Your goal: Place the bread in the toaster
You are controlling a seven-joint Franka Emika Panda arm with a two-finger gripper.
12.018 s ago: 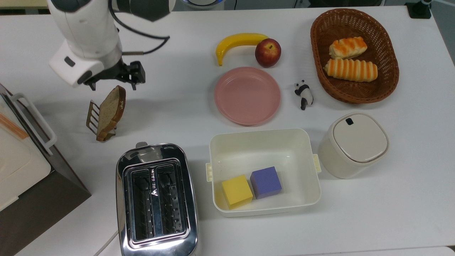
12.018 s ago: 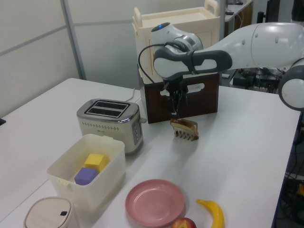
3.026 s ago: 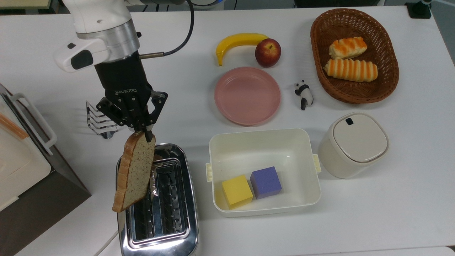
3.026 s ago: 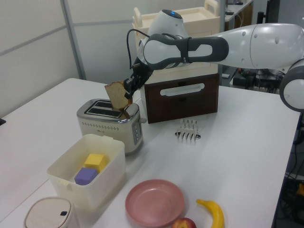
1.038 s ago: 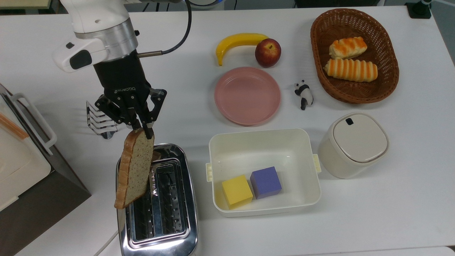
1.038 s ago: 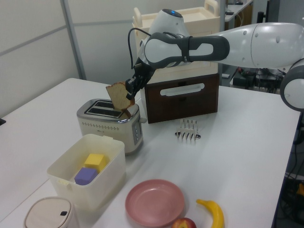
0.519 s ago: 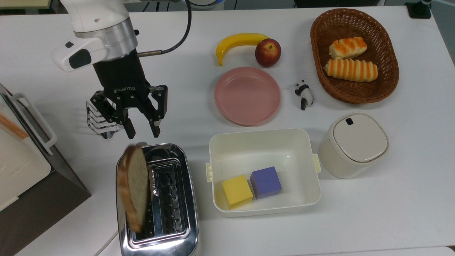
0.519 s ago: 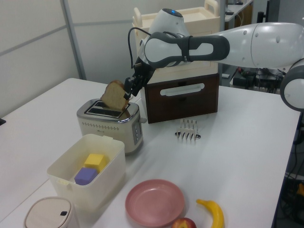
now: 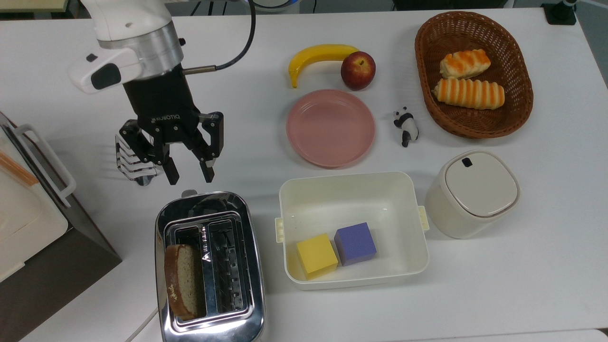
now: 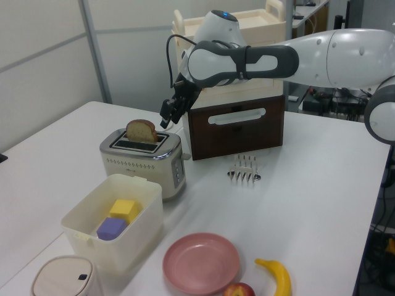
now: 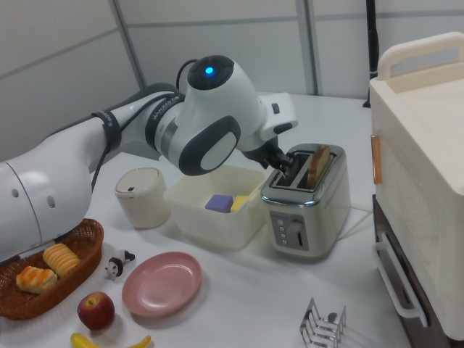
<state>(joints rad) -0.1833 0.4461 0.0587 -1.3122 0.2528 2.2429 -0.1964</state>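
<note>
The bread [image 9: 181, 281] stands in the toaster [image 9: 209, 269] — in the top view's left slot — while the end effector [image 9: 189, 173], fingers spread and empty, hangs above the toaster's far end.

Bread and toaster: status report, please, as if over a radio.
Gripper open, empty, above the toaster's far end. Bread standing in the top view's left slot, top edge poking out. Other slot empty. Nothing in the way.
</note>
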